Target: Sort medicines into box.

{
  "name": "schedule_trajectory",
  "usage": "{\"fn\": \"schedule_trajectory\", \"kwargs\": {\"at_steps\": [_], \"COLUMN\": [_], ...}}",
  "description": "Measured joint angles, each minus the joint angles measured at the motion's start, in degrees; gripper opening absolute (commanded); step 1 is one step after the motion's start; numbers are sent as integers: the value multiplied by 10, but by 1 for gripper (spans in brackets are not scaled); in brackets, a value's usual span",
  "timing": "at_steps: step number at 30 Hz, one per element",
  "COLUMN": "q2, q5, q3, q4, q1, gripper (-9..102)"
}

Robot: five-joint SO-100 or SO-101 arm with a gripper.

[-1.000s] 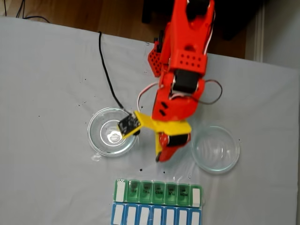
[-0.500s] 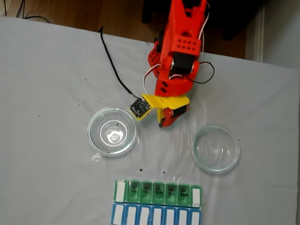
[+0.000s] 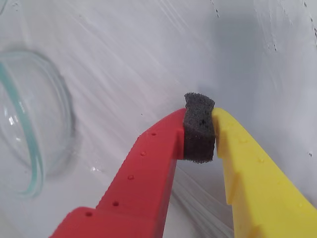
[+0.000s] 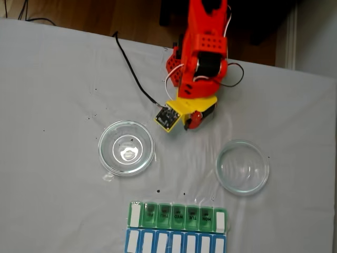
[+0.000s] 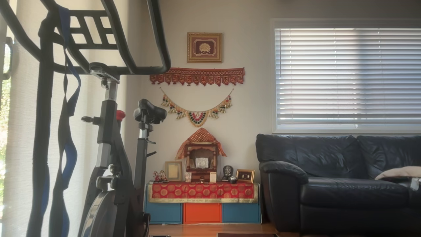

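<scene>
White cloth (image 4: 58,95), slightly wrinkled and flecked with a few dark specks, covers the table in the fixed view, with wooden floor showing beyond its far edge. Near the bottom edge of that view lies the box (image 4: 178,215), a rectangular pill organiser row whose long axis runs left to right; its translucent green lids carry day letters that read upside down from this camera, and white end compartments bracket the row. Touching its lower side and parallel to it is a blue-lidded row (image 4: 175,243), cut off by the frame. Two round clear glass dishes sit above the box and well apart from each other: the left dish (image 4: 126,147) and the right dish (image 4: 242,167), both shallow and glossy, neither with anything visible inside. The red plastic arm (image 4: 202,52) reaches in from the top, a black cable (image 4: 130,68) trailing beside it. Its gripper (image 4: 190,124) hangs above bare cloth between the dishes and farther from the box than either. In the wrist view the gripper (image 3: 199,130) has one red finger (image 3: 148,168) with small holes and one yellow finger (image 3: 252,173), both smooth moulded plastic; the jaws are closed with only a dark grey porous foam pad (image 3: 199,128) pressed between their tips, and the curved greenish rim of a glass dish (image 3: 29,139) sits at the left.
</scene>
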Motion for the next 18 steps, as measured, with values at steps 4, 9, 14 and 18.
{"fn": "schedule_trajectory", "kwargs": {"at_steps": [4, 9, 14, 18], "q2": [-2, -1, -1, -1], "q5": [15, 17, 17, 17], "q3": [-3, -3, -3, -3], "q4": [10, 10, 10, 10], "q1": [10, 13, 13, 13], "gripper": [8, 9, 9, 9]}}
